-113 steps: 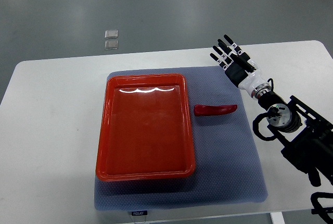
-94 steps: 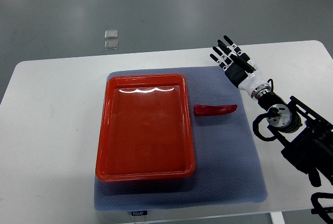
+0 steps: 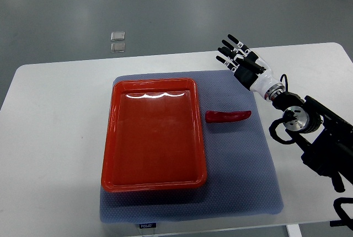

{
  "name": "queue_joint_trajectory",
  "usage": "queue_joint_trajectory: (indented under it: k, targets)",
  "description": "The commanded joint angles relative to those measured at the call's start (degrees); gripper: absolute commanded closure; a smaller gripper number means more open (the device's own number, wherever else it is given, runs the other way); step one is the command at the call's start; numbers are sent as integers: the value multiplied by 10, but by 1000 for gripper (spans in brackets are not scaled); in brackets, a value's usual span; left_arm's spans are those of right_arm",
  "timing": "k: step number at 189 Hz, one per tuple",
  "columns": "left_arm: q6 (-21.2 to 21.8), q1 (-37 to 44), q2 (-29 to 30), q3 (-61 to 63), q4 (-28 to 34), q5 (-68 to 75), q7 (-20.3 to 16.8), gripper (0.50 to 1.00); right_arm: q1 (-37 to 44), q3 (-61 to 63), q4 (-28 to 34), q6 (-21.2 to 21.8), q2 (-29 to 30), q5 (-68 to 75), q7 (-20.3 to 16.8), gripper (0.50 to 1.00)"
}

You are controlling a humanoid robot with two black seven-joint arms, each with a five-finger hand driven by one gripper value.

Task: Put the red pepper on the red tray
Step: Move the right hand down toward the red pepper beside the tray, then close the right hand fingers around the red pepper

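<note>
The red pepper is laid on the grey mat, long axis left to right, just right of the red tray; the right hand, fingers spread and empty, is held farther off, slightly right.

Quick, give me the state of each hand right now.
Left hand: not in view.
Right hand: open, fingers spread, holding nothing; it is above the far right edge of the mat, apart from the red pepper.

Tray on mat, left half; pepper just right of tray, on mat; mat on table.
</note>
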Motion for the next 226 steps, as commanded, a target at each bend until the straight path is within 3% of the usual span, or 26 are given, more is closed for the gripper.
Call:
queue_joint_trajectory:
  k: [1,11,12,14,38,69,79,80,97,163,195,213,215,226]
  targets:
    - [-1,0,0,0,0,0,1,500,37,-64,16,21,-50,-125,-4,591]
    - [-1,0,0,0,0,0,0,500,42,-71,22,23,-54,-136,-6,591]
    - [-1,0,0,0,-1,1,1,500,61,-117,52,33,-89,-189,-19,593]
    - [-1,0,0,1,0,0,0,500,66,-129,61,35,-99,-200,-23,591]
    - [-1,0,0,2,-1,1,0,500,126,-262,151,37,-183,-261,-34,593]
    - [-1,-1,0,2,-1,1,0,500,129,-330,217,20,-219,-327,-33,593]
    - [-1,-1,0,2,-1,1,0,500,129,-330,217,20,-219,-327,-33,593]
    - [-1,-1,0,1,0,1,1,500,113,-332,222,-6,-219,-351,-32,595]
    - [-1,-1,0,1,0,1,0,500,94,-333,222,-49,-212,-386,-29,595]
    - [-1,-1,0,2,0,1,0,500,86,-345,214,-90,-212,-438,-26,609]
    - [-1,-1,0,1,0,1,1,500,83,-361,200,-102,-210,-451,-26,666]
    - [-1,0,0,0,0,1,0,500,83,-364,197,-107,-209,-451,-26,673]
    - [-1,0,0,0,0,1,1,500,83,-365,194,-110,-208,-451,-26,701]
    - [-1,0,0,0,0,1,0,500,83,-365,194,-113,-208,-452,-27,718]
